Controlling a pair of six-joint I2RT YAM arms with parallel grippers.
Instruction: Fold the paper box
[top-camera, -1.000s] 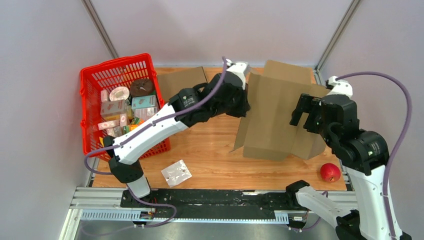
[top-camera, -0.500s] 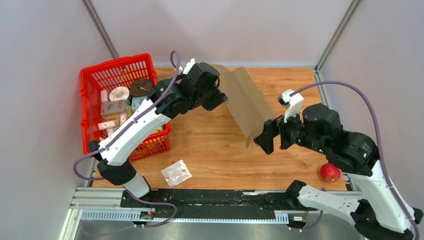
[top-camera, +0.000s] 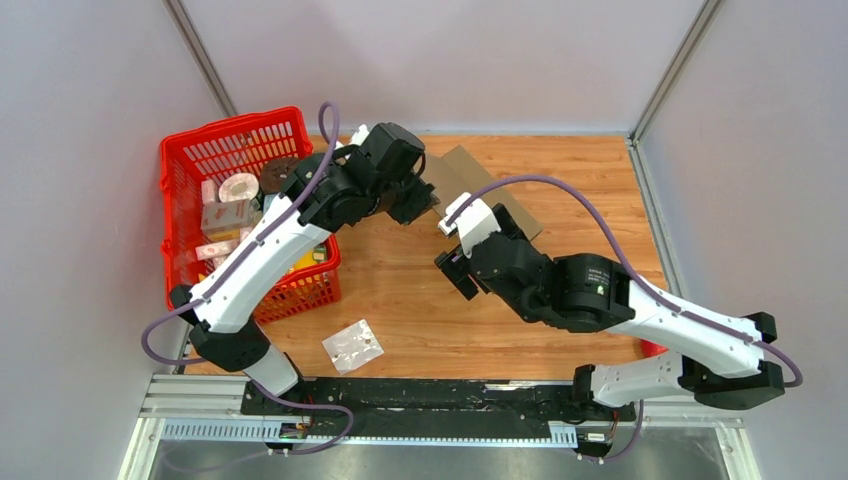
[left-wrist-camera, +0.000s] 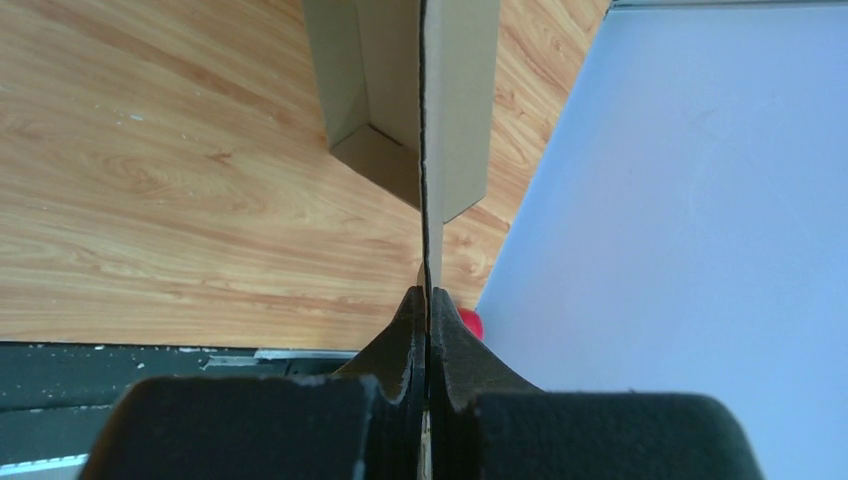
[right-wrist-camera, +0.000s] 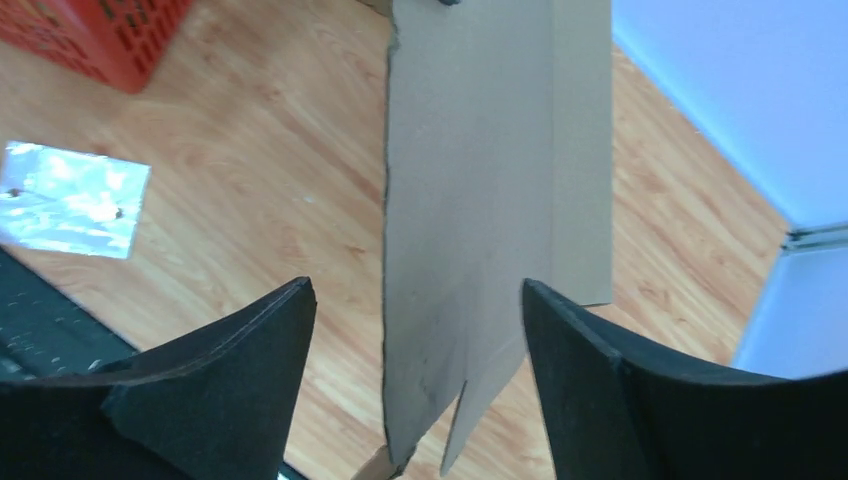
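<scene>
Since the earlier frame the right gripper has swung to the left over the table, and the paper box is now partly open. The left gripper is closed tight on the box edge. The right gripper stands wide open, and the box hangs just ahead, between its fingers.

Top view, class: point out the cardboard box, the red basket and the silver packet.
cardboard box (top-camera: 466, 168), top view, far panel.
red basket (top-camera: 232, 124), top view, far rim.
silver packet (top-camera: 352, 346), top view, its centre.

The brown paper box is partly open, raised and tilted.
</scene>
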